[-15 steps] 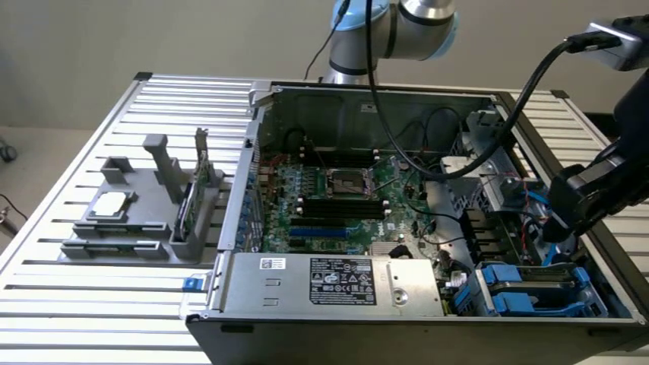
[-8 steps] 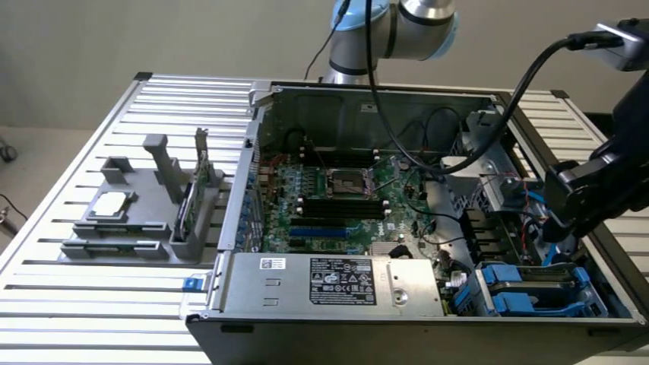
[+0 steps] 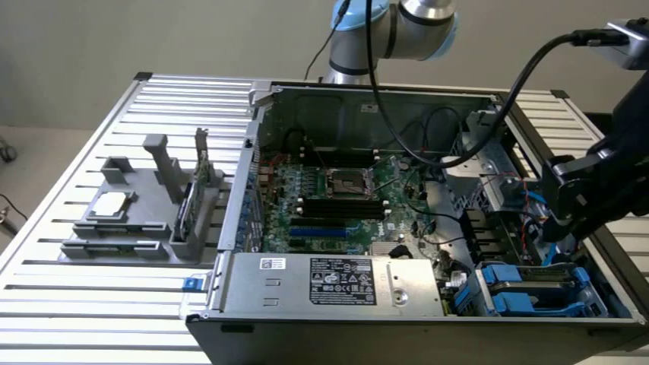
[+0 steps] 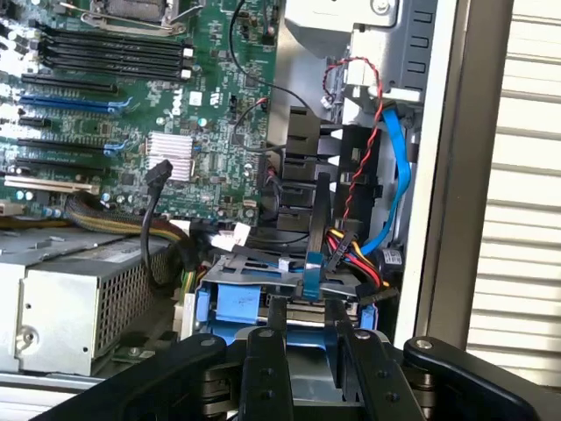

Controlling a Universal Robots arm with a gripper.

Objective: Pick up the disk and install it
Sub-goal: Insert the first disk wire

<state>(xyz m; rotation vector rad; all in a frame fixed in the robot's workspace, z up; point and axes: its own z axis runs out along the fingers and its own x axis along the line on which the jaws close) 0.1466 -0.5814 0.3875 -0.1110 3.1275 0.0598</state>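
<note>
Gripper (image 4: 308, 338) hangs over the disk (image 4: 232, 305) at the case's (image 3: 406, 334) four o'clock corner — best held level, clear of cables (image 4: 349, 248).

Disk (image 4: 235, 303) partly hidden behind cables (image 4: 355, 254); arm (image 3: 609, 179) cut off at exterior view's right edge.

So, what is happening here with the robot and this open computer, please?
One robot arm is working inside an open computer case. Its gripper hangs low over the drive bay, right by the disk in its blue carrier, which lies in the bay. Whether the gripper holds the disk I cannot tell. On the table, at the exterior view's left, a grey stand carries a square chip and a green card.
</note>
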